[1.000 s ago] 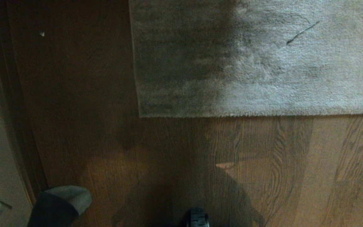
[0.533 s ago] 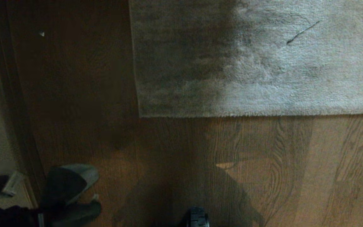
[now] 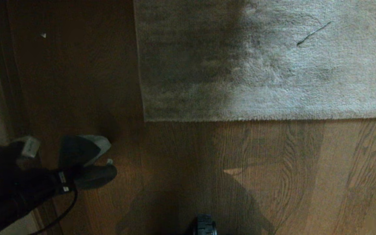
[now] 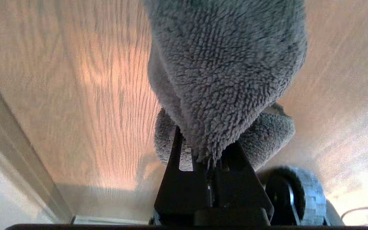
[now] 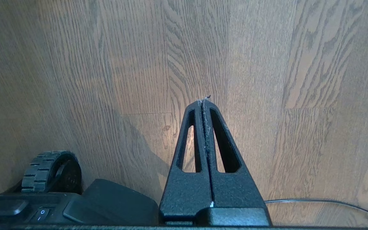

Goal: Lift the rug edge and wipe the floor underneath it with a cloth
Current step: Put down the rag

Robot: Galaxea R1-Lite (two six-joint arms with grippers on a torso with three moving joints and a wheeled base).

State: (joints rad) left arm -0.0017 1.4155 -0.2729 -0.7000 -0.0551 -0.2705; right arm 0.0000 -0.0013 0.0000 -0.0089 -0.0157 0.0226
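Left gripper (image 3: pixel 86 169) at eight o'clock in the head view, above the floor (image 3: pixel 273 169), jaws clamped on the cloth (image 4: pixel 228 73); plush grey fabric bunched over and around the fingers. Rug edge (image 3: pixel 256 119) lying flat across the upper frame, square corner (image 3: pixel 145 120) near centre, at two o'clock from that gripper and well apart from it. Right gripper (image 5: pixel 205 101) over bare boards, fingers pressed together, empty. Base wheel (image 3: pixel 205 225) at six o'clock.

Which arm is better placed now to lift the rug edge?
Probably the right: the right gripper is shut and empty, while the left gripper already holds the cloth. The rug edge lies flat.
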